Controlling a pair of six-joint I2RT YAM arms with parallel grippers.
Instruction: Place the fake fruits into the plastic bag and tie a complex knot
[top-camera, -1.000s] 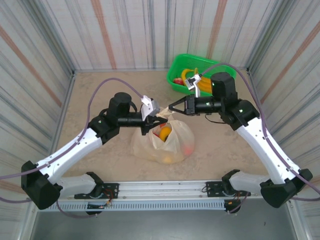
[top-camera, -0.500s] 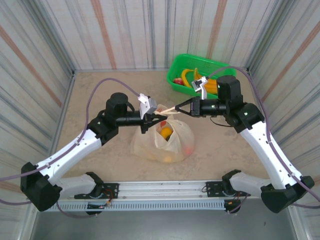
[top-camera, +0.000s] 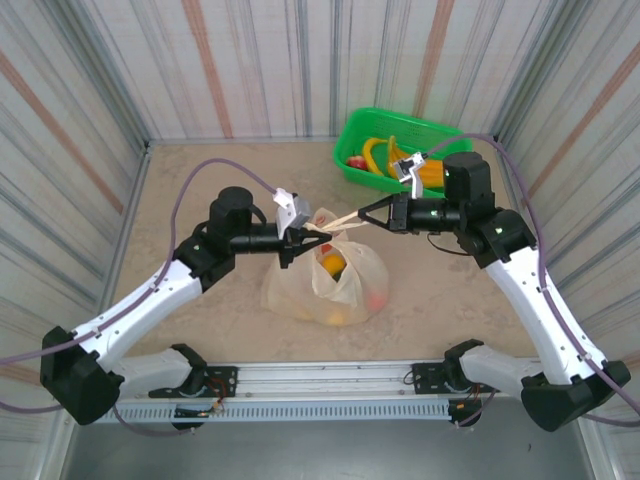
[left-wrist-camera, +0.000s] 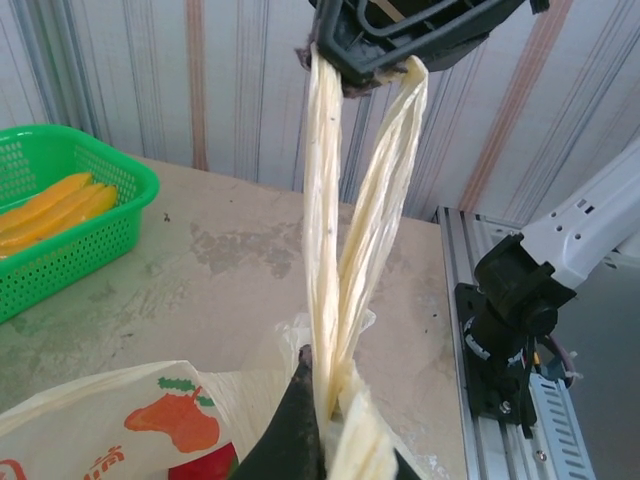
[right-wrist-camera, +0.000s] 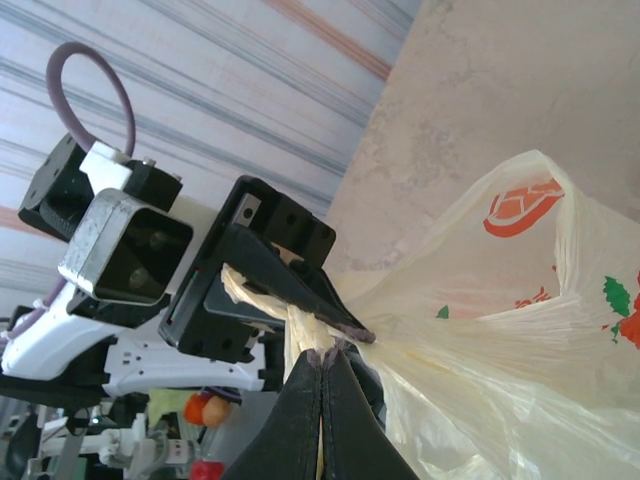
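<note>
The cream-yellow plastic bag (top-camera: 330, 290) sits mid-table with fake fruits inside: an orange-yellow one (top-camera: 332, 263), a red one (top-camera: 378, 298) and a yellow one (top-camera: 335, 318). Its pale handle strips (top-camera: 338, 220) stretch taut between both grippers. My left gripper (top-camera: 301, 238) is shut on the strips just above the bag mouth; in the left wrist view the left gripper (left-wrist-camera: 335, 395) pinches the strips (left-wrist-camera: 345, 230), which rise to the right gripper (left-wrist-camera: 372, 72). My right gripper (top-camera: 358, 215) is shut on the strips' far end. In the right wrist view the right gripper (right-wrist-camera: 322, 352) is clear of the left gripper (right-wrist-camera: 345, 333) beside the bag (right-wrist-camera: 500, 310).
A green basket (top-camera: 362, 128) stands at the back right with yellow bananas (top-camera: 378, 152) and a red fruit (top-camera: 356, 162) in it; the basket (left-wrist-camera: 75, 245) lies left in the left wrist view. Striped walls close three sides. The metal rail (top-camera: 320, 378) runs along the near edge.
My right gripper has drawn back to the right with the handle strips, and my left gripper has shifted slightly left. The strips between them have lengthened and tightened.
</note>
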